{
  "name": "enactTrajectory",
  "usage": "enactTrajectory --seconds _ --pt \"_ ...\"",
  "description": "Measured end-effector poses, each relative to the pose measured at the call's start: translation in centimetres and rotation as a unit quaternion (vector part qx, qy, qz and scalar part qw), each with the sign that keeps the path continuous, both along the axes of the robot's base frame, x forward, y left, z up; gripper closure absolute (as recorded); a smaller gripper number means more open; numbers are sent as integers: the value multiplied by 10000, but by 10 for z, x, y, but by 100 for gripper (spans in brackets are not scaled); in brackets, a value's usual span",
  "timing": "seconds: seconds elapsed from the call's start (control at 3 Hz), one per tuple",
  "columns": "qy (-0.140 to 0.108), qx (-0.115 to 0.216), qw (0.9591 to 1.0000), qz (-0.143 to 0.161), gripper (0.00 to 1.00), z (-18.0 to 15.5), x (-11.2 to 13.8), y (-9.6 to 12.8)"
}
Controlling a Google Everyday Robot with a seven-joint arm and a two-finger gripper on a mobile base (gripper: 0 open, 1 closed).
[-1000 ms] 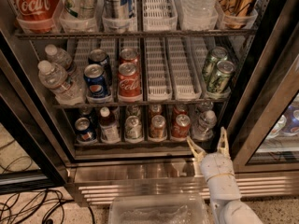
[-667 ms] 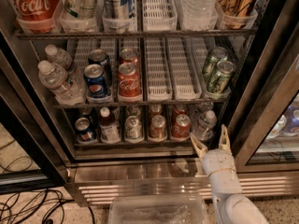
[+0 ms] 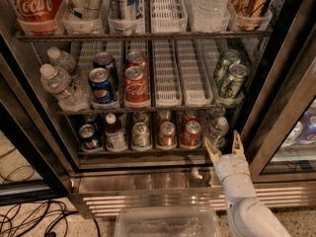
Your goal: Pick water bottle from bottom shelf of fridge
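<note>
Gripper (image 3: 224, 143) is low right, in front of the fridge (image 3: 148, 184) steel base. Its fingers are spread wide, tips pointing up at the front edge of the bottom shelf (image 3: 148, 152). Water bottle (image 3: 217, 128) stands upright in the rightmost lane of the bottom shelf, just above the gripper and not gripped; can't tell if a fingertip touches its base. Same shelf, going left: red can (image 3: 190, 134), two more cans, dark-drink bottle (image 3: 115, 132), Pepsi can (image 3: 89, 137). Clear plastic bin (image 3: 168, 223) on the floor below.
</note>
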State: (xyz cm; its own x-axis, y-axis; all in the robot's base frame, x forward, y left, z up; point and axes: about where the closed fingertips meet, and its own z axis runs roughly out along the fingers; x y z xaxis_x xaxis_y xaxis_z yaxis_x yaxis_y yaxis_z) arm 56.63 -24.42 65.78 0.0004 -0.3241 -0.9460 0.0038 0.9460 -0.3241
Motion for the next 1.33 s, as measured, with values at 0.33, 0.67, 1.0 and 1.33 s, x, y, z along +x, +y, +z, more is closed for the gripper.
enactTrajectory --seconds 0.33,0.67,1.0,1.33 --pt "94 29 10000 -8 34 -5 7 -1" --pt "110 29 9999 -7 34 -5 9 -1" --pt "192 28 9998 31 34 -7 23 1" --pt "294 12 9995 111 34 -10 41 6"
